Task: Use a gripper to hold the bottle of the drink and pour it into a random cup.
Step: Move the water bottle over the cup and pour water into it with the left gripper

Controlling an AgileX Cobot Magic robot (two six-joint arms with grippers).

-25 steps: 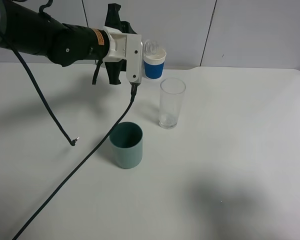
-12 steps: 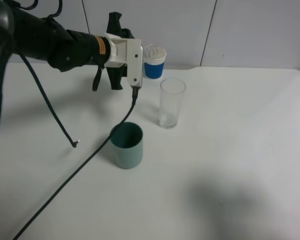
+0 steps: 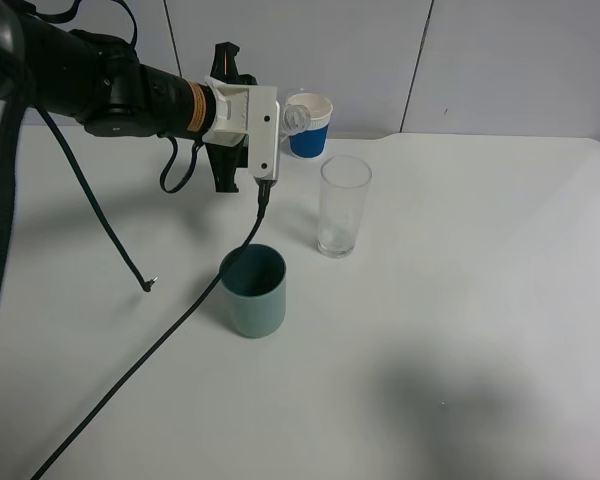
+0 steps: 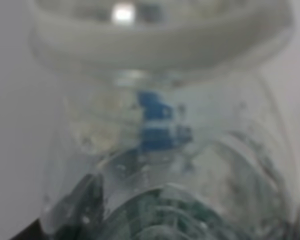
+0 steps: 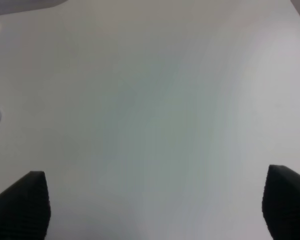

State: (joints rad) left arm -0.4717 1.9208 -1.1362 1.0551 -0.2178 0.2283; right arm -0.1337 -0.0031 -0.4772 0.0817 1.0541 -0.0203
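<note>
My left gripper (image 3: 242, 120), white with black fingers, is shut on the bottle of the drink (image 3: 298, 119), which lies nearly level above the back of the table. Only its clear open mouth shows past the gripper, pointing right, up and to the left of the cup (image 3: 344, 205). The cup is a tall clear glass standing upright mid-table. In the left wrist view the bottle (image 4: 165, 150) fills the frame, clear with green showing through its lower part. My right gripper (image 5: 155, 205) is open over bare table; it is out of the high view.
A short teal cup (image 3: 253, 290) stands in front of the glass, to its left. A blue cup with a white rim (image 3: 310, 130) sits at the back, behind the bottle's mouth. A black cable (image 3: 180, 310) trails from the left arm across the table.
The left gripper with the bottle has sunk a little; the bottle's mouth now sits lower, in front of the blue cup's rim.
</note>
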